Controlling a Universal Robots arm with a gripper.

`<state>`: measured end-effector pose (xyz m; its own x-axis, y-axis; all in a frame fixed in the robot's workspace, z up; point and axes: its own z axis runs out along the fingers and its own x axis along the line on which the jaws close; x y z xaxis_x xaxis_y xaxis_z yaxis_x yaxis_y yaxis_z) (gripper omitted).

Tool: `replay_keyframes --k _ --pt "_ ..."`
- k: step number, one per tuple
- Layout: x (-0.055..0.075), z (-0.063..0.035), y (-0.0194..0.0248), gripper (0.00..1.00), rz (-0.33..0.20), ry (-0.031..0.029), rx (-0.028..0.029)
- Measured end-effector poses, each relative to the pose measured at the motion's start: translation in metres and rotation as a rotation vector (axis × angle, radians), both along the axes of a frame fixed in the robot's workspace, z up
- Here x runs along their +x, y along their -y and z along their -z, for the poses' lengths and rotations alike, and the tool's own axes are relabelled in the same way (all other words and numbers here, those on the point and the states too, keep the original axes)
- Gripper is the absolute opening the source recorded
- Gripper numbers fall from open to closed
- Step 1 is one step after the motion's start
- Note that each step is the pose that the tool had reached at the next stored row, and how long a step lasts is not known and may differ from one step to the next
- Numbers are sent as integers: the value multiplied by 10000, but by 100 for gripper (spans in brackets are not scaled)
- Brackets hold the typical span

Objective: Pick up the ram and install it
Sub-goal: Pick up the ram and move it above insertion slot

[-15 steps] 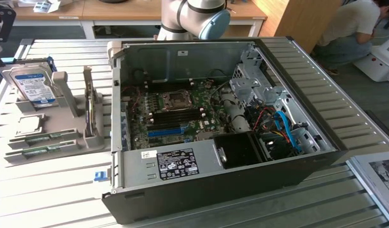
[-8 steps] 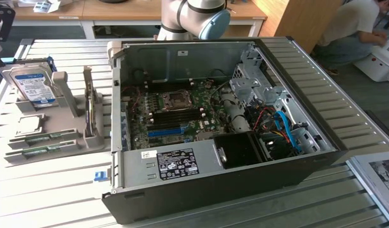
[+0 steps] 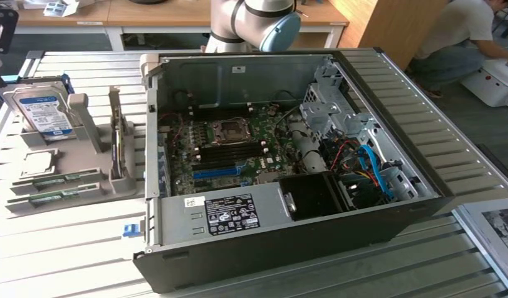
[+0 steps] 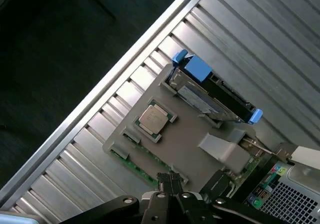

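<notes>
**Gripper State and Ram Location**

Gripper (image 4: 169, 185) fingertips sit closest to the wrist camera. I read them as pressed together with nothing between them. They hang over the edge of the grey holder (image 4: 190, 149) where the ram (image 4: 132, 163) lies. I cannot tell from this angle whether they touch the stick.

From the exterior view I note the following:

1. The ram (image 3: 57, 197) lies flat in the holder's front slot, on the slatted table (image 3: 72, 248).
2. What appears to be a second green stick (image 3: 53, 182) lies in the slot just behind it.
3. A processor chip (image 3: 37, 162) lies flat on the same holder, and a hard drive (image 3: 40, 112) with a blue label stands behind it.
4. The holder sits at the exterior view's left of the open computer case (image 3: 278, 248).
5. The motherboard (image 3: 229, 146) inside the case is well apart from the ram.
6. The robot arm (image 3: 254, 22) rises behind the case.
7. A person (image 3: 461, 43) crouches at the exterior view's far right.
</notes>
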<state>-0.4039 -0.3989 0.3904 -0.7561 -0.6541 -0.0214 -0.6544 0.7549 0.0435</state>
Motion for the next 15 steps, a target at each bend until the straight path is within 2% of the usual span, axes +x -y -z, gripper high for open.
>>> replay_keyframes --k 15 --pt "0 4 0 10 -2326 0 0"
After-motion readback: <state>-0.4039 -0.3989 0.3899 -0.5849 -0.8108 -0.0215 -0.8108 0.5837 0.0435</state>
